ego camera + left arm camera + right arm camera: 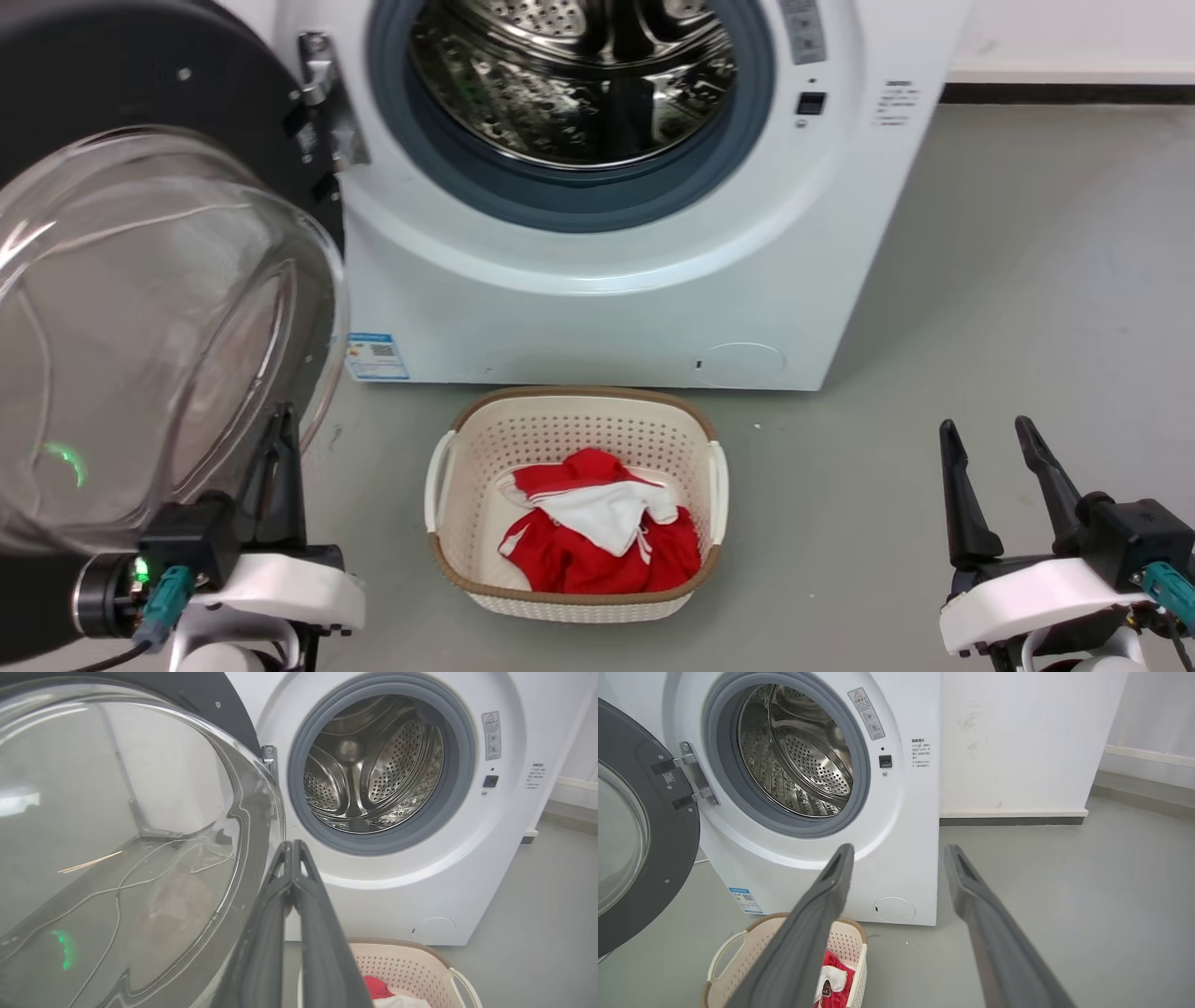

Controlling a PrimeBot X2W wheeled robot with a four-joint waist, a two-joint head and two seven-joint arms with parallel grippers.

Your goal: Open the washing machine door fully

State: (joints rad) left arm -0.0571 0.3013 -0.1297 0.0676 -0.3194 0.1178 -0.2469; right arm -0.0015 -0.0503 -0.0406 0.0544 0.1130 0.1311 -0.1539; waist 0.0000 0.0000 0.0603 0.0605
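The door [159,308] stands swung out to the left of the washing machine [607,308], hung on a metal hinge [322,93] at the left edge of the drum opening. Its clear glass bowl bulges towards the robot; its black rim faces the same way. The steel drum [579,84] and grey gasket [560,201] are exposed.

Left gripper [280,415] – fingers pressed together, nothing between them – sits just beside the lower right rim of the glass bowl. Contact cannot be determined.

Right gripper [988,429] – fingers spread apart, empty – is well apart from the washing machine, above the bare floor [1027,280].

A cream basket [579,397] stands on the floor near the lower front edge of the washing machine, below the drum opening. It holds red and white clothes [597,532]. A blue label [376,357] is at the lower left corner of the washing machine's front, and a round flap [742,364] at its lower right.
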